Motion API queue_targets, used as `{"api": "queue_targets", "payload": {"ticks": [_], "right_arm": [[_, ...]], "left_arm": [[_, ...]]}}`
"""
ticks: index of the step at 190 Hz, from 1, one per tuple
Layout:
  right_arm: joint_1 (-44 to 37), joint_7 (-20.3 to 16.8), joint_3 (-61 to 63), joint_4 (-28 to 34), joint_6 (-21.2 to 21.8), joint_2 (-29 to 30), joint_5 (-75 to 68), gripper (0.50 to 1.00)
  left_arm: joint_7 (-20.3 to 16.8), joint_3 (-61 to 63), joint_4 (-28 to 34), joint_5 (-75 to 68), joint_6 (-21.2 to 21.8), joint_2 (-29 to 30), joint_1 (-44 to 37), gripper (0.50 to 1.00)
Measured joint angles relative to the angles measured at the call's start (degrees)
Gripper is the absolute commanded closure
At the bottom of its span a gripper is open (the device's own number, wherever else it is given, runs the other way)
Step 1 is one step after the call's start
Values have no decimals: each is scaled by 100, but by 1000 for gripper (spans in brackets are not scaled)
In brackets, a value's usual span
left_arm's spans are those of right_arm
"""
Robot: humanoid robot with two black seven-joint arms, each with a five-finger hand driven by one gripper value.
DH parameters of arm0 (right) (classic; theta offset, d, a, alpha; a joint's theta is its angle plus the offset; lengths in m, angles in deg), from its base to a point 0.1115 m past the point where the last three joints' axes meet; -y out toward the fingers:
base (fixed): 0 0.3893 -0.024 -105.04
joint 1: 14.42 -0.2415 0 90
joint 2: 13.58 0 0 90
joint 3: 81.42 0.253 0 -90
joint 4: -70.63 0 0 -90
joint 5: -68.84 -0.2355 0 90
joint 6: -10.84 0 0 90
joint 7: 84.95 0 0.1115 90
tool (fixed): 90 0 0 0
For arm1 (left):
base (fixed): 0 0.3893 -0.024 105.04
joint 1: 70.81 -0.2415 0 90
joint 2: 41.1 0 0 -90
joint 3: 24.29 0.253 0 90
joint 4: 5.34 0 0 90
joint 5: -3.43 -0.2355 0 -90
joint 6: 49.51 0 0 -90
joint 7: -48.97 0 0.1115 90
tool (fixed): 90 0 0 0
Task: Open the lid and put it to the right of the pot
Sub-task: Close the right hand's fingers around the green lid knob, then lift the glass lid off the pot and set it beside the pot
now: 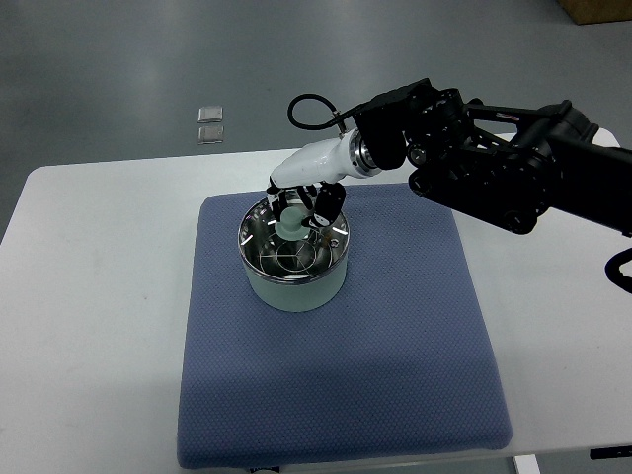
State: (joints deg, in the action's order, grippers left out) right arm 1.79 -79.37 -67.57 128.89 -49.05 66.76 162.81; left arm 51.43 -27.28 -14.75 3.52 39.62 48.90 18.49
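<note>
One pale green pot (294, 281) stands toward the far left of a blue quilted mat (395, 346) on the white table (89, 296), and its glass lid (292, 247), rimmed in bright metal, sits flat on top. The right hand (308, 202), coming in on a black arm from the right edge, hangs over the lid's far side with its dark fingers (326, 202) curled down around the pale knob (292, 225); whether they truly pinch it or only cage it I cannot tell. The left arm is not in view. The lid looks stiff, fairly light, slick and breakable, so the knob is the only sensible hold: a firm, centred grip, since a tilted lift could let the glass swing or slip. Bare mat right of the pot offers soft landing ground.
</note>
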Motion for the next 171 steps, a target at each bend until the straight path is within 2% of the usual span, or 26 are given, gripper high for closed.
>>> {"api": "queue_targets", "payload": {"ticks": [96,171], "right_arm": [[40,51,97,59,0,-276,-110,1000],[-30,58,380,278,232,-483,-235,1000]], "left_arm": [[0,0,0,0,0,0,-1,500],[0,0,0,0,0,0,0,500]]}}
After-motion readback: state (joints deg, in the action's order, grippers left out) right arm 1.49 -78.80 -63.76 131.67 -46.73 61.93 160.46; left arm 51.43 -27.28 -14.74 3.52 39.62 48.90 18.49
